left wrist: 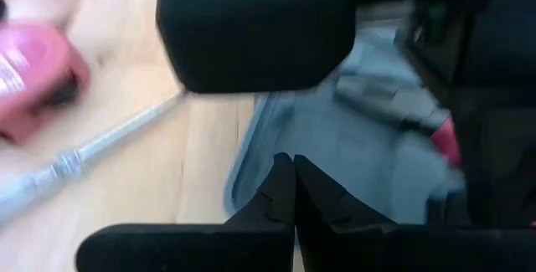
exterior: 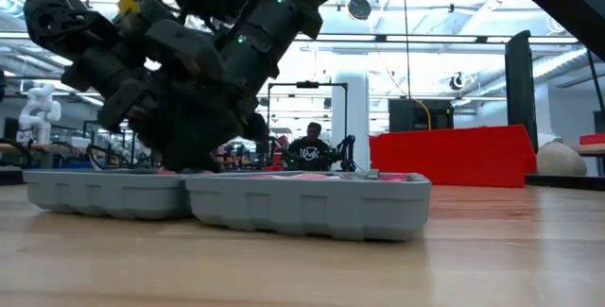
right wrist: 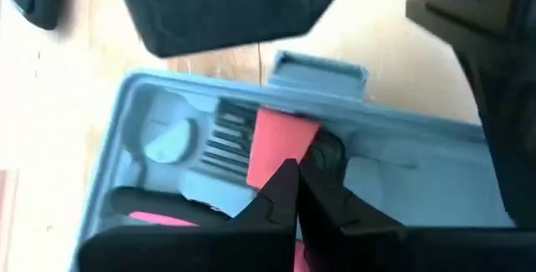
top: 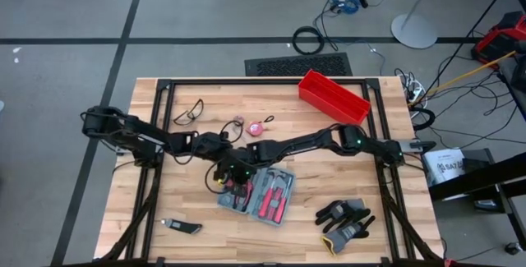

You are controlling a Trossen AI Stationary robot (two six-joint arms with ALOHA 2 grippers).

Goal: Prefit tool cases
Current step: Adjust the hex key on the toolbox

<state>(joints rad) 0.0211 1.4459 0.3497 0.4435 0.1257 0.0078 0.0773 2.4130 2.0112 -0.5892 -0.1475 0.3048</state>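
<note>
**Grey-blue case lies open, both tools pinched shut over it**

Grey-blue is the colour of the tool case, and it lies open and flat on the wooden worktop, near the middle and a bit toward the front. Red-handled things sit in its slots.

Your left tool is clenched with nothing in it. It hangs by the left edge of the case. Your right tool is clenched too, and it hovers just over a red piece in the tray. I cannot see it holding anything.

You look like you are pushing pieces down into their slots. Press with the shut tip, soft and straight down, right on the middle of the piece. Use the other arm to keep the case from sliding. Move slowly, since the two arms are very close and could bump. The red bin sits well apart at the back, and the gloves are off to the right.
</note>
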